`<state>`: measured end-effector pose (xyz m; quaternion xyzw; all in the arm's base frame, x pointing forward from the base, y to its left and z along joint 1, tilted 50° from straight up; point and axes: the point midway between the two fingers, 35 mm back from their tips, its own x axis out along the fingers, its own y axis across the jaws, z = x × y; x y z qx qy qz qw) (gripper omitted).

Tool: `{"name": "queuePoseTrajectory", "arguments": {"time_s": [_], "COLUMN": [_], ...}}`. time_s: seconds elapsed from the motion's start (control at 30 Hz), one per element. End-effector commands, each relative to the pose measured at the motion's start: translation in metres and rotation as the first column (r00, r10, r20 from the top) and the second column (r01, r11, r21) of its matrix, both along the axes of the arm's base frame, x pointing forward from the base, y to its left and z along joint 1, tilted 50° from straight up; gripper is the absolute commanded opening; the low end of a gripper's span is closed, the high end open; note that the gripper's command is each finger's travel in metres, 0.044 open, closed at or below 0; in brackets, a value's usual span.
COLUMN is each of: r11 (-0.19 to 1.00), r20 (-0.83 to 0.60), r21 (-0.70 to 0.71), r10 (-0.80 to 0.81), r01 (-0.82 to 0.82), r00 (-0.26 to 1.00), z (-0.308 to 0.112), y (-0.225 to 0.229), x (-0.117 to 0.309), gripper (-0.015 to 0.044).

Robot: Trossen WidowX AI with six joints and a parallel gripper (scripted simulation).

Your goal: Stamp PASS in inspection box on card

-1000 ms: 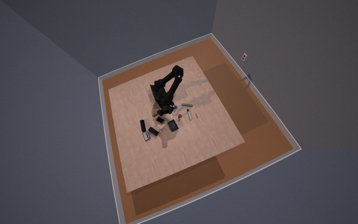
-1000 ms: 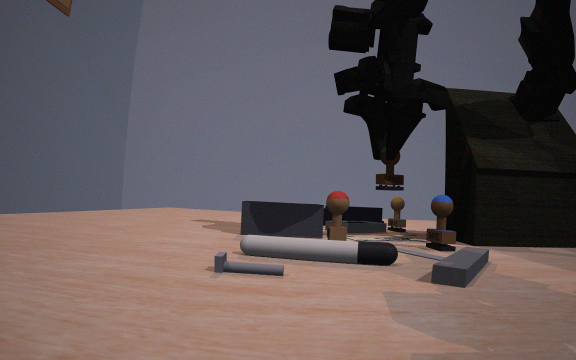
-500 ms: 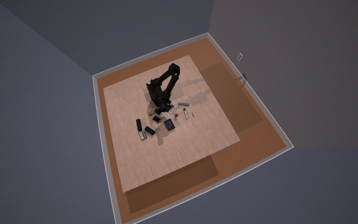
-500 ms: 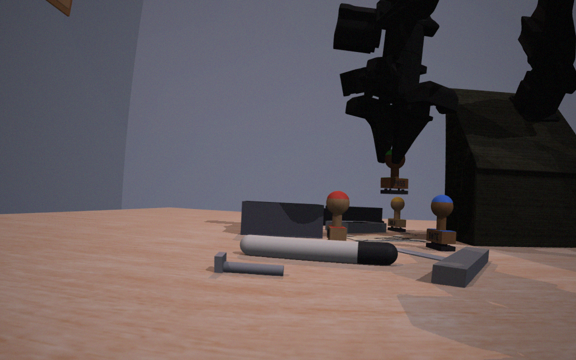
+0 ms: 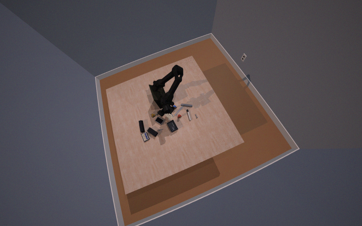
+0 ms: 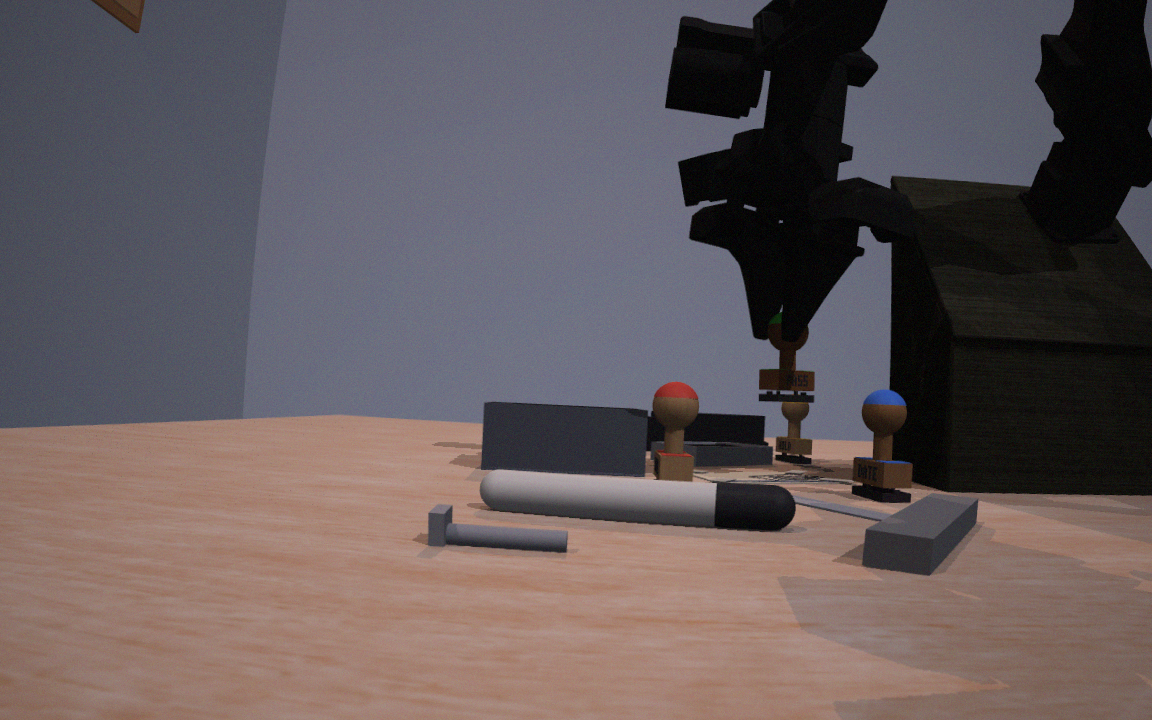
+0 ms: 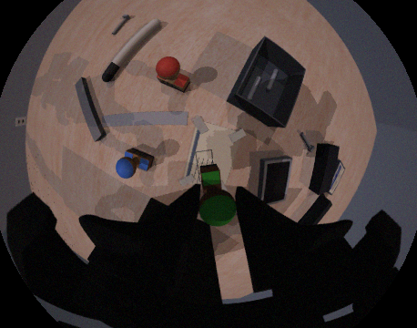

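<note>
My gripper (image 6: pixel 780 336) (image 7: pixel 218 189) is shut on the green-topped PASS stamp (image 6: pixel 787 379) (image 7: pixel 211 177) by its round knob. The stamp hangs upright in the air, base down, with a gap under it in the exterior view. In the wrist view its base overlaps the near part of the card (image 7: pixel 218 146) (image 5: pixel 170 116), which lies taped at its corners. Printed lines show beside the base; the stamp hides part of them, so I cannot tell the box's full outline. The open ink pad (image 7: pixel 276 179) (image 5: pixel 159 121) lies to the right of the card in the wrist view.
A red stamp (image 6: pixel 675 420) (image 7: pixel 172 73), a blue DATE stamp (image 6: pixel 883 443) (image 7: pixel 133 163) and a yellow-topped stamp (image 5: pixel 152 115) stand around the card. A dark open tray (image 7: pixel 268 84), marker (image 6: pixel 634 499), grey bar (image 6: pixel 920 533), bolt (image 6: pixel 499 537) and dark blocks (image 5: pixel 141 126) (image 5: pixel 152 131) lie around.
</note>
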<state>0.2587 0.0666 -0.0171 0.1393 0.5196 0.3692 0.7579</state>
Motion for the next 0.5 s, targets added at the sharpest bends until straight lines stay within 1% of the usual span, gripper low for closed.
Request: {"name": "queuePoseTrajectory", "arguments": {"time_s": [0.0, 0.47], "r11": [1.0, 1.0], "r20": [-0.003, -0.002], "r21": [-0.003, -0.004], "r10": [-0.004, -0.006], "r01": [0.004, 0.006], "r00": [1.0, 1.0], "z": [-0.0024, -0.0088], "y": [0.0012, 0.008], "x": [0.0003, 0.0014], "gripper": [0.0, 0.0]}}
